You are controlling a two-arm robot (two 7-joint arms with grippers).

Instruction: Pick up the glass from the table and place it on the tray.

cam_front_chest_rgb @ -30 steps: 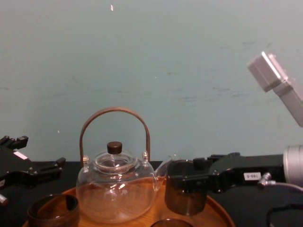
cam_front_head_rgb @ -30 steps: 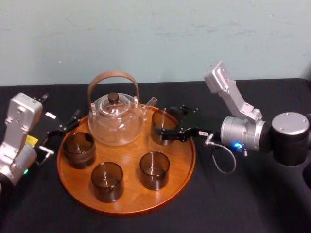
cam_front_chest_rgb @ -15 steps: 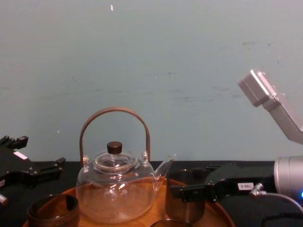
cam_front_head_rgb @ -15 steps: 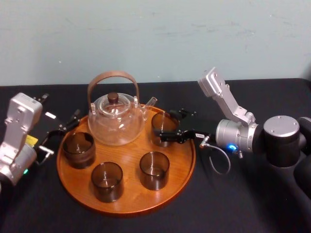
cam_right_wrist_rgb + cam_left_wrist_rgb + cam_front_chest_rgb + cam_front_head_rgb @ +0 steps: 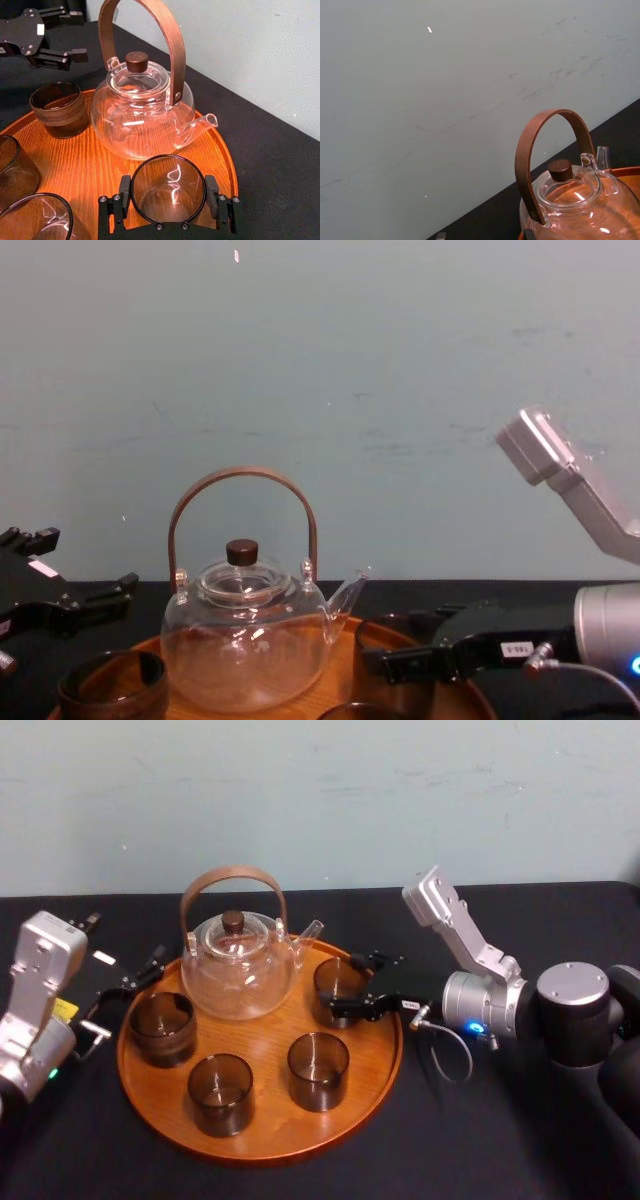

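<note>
My right gripper [image 5: 168, 192] reaches in from the right over the tray's edge, jaws clamped on the smoky brown cylindrical glass [image 5: 336, 985]. In the right wrist view the black pads [image 5: 125, 189] sit against its wall on both sides. The glass is upright on the right part of the large round orange-brown wooden tray [image 5: 265, 1050], near the rim and just beside the spout of the clear glass teapot with the brown arched handle [image 5: 238, 965], not touching it. Its base looks seated on the wood, but I can't confirm contact underneath. Three other smoky glasses also stand upright on the tray: one at the left by the rim [image 5: 162, 1025] and two at the front [image 5: 220, 1092] [image 5: 318, 1070], all apart from each other. My left gripper [image 5: 132, 978] is parked over the black tablecloth [image 5: 480, 1140] just off the tray's left rim, jaws apart, nothing between them.
</note>
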